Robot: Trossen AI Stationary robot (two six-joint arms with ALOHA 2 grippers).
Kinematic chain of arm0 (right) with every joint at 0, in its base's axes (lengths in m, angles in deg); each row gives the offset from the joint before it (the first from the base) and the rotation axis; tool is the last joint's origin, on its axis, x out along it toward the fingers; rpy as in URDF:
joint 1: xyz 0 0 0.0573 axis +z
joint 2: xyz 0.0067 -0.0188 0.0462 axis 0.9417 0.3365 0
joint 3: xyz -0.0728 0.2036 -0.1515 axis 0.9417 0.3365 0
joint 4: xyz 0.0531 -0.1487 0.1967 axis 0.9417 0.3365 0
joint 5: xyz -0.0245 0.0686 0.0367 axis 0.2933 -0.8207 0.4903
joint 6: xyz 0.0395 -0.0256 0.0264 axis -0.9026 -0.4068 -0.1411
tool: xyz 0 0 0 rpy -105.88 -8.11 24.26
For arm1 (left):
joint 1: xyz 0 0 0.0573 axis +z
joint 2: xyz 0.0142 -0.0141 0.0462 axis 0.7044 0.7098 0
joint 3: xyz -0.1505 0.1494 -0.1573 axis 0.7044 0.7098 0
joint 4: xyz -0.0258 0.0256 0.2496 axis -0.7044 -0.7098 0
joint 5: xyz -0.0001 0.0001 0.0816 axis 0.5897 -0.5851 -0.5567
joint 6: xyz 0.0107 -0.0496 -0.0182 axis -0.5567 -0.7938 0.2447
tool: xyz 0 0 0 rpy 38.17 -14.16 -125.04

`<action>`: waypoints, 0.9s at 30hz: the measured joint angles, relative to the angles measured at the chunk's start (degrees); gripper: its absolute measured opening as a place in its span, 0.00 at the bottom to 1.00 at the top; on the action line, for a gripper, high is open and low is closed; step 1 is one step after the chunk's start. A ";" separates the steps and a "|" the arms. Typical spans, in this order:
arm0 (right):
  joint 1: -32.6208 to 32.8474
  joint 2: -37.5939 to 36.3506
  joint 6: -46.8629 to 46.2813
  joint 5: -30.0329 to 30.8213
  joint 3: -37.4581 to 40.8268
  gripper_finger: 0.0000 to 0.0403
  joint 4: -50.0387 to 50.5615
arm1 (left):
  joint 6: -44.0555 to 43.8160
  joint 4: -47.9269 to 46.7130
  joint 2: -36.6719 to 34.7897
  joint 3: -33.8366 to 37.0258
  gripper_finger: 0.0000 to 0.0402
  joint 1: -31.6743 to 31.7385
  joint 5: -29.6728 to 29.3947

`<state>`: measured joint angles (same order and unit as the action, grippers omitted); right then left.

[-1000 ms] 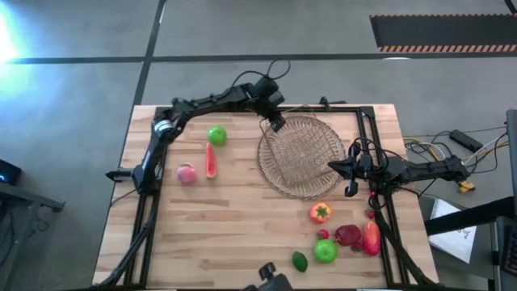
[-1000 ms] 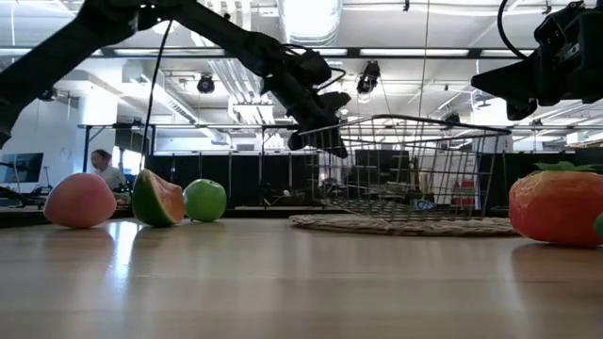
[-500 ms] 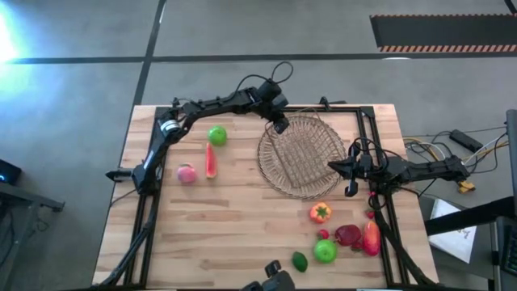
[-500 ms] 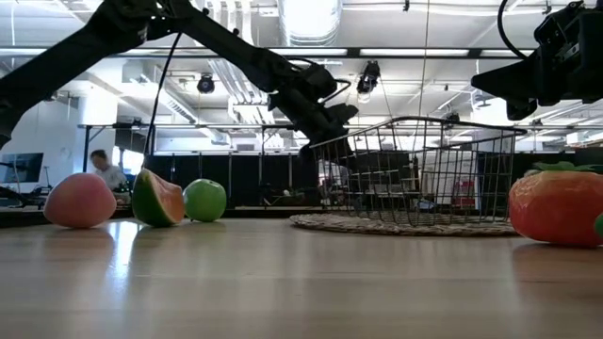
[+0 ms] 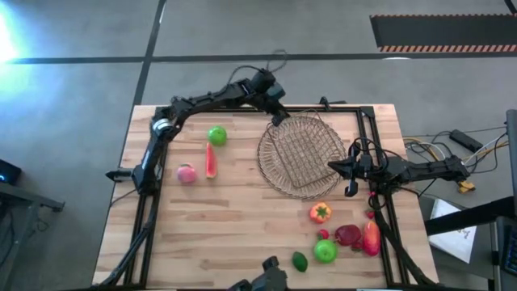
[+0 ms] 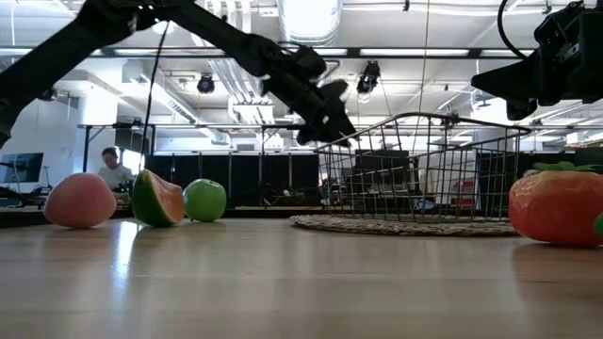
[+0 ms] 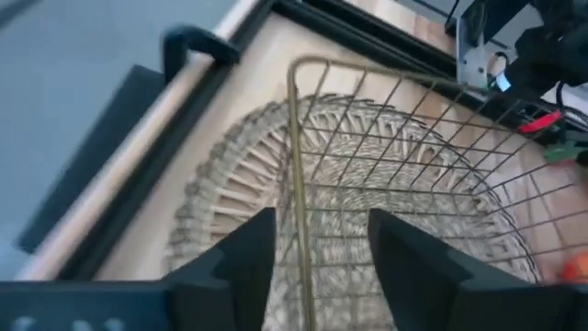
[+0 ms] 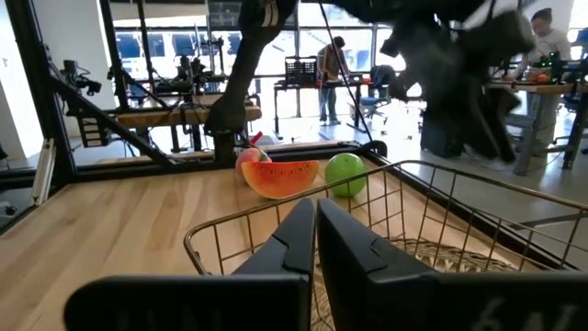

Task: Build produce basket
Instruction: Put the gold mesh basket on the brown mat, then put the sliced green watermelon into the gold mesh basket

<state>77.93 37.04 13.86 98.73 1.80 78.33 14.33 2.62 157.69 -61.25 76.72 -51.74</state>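
The wire basket (image 5: 303, 149) stands on a round woven mat (image 5: 284, 184) at the table's far middle; its bottom rests flat on the mat (image 6: 311, 223). My left gripper (image 5: 279, 117) hovers open just above the basket's far-left rim corner (image 6: 322, 147); in the left wrist view the rim wire (image 7: 296, 175) runs between the fingers with a gap on each side. My right gripper (image 5: 335, 167) is shut and hovers at the basket's right side. A green apple (image 5: 216, 135), red slice (image 5: 210, 160) and pink piece (image 5: 187, 173) lie to the left. An orange pepper (image 5: 321, 212) lies near right.
A second green apple (image 5: 325, 250), a small dark-green piece (image 5: 300, 261) and red pieces (image 5: 359, 236) cluster at the near right corner. Black frame rails (image 5: 367, 145) run along the table's sides. Bare wood lies in the near left half. A person (image 6: 111, 169) sits far behind.
The basket, tilted with its left side raised off the mat, has come down and now sits flat on the mat. My left gripper went down with the rim, then rose and drew back a little toward the far edge, clear of the wire.
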 joint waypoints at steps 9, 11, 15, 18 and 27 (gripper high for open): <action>-0.02 0.00 0.00 0.01 0.00 0.02 0.00 | 9.69 -10.96 -19.90 7.94 0.49 -2.51 -4.32; -0.02 0.01 -0.01 0.02 0.01 0.02 0.00 | 10.66 -8.95 -25.90 14.44 0.49 -5.36 -8.68; -0.02 0.00 -0.02 0.02 0.02 0.02 0.00 | 10.43 0.67 -38.78 31.35 0.49 -12.24 -17.96; -0.02 0.00 -0.01 0.02 0.02 0.02 -0.01 | 9.12 12.66 -47.52 45.07 0.49 -17.82 -21.50; -0.02 0.00 0.00 0.02 0.02 0.02 -0.01 | 5.77 58.65 -59.95 81.03 0.49 -31.70 -21.93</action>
<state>77.91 37.04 13.86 98.75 1.81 78.32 20.10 61.27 97.74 19.78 45.02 -73.67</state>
